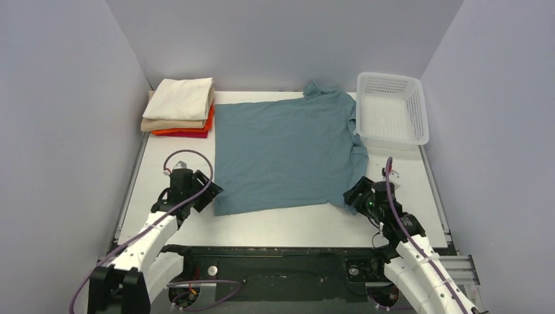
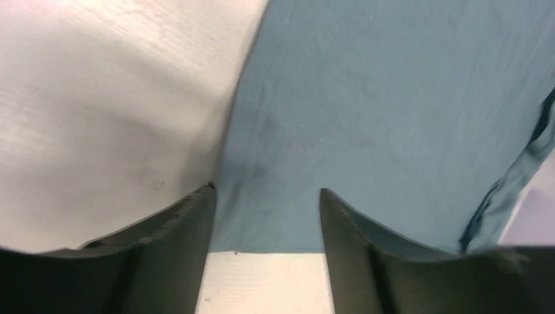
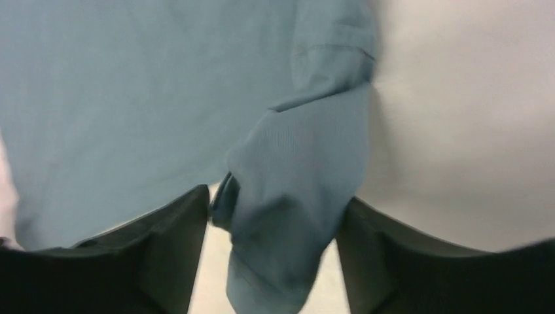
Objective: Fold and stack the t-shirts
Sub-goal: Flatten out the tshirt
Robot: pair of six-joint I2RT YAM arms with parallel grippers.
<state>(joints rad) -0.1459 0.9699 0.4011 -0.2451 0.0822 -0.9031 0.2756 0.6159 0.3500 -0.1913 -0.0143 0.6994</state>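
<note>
Folded stack [image 1: 180,108] sits back left, looks done. The teal shirt [image 1: 285,154] lies flat mid-tabletop [image 1: 288,227], unfolded, so that's what's left. My left claw [image 2: 265,196] gapes over its near-left corner. My right claw [image 3: 275,203] gapes around the bunched near-right corner, not clamped.

Nothing to read here — the teal-blue t-shirt [image 1: 281,154] shows plain cloth, and the white basket [image 1: 393,111] looks unmarked, though it sits small in view.
</note>
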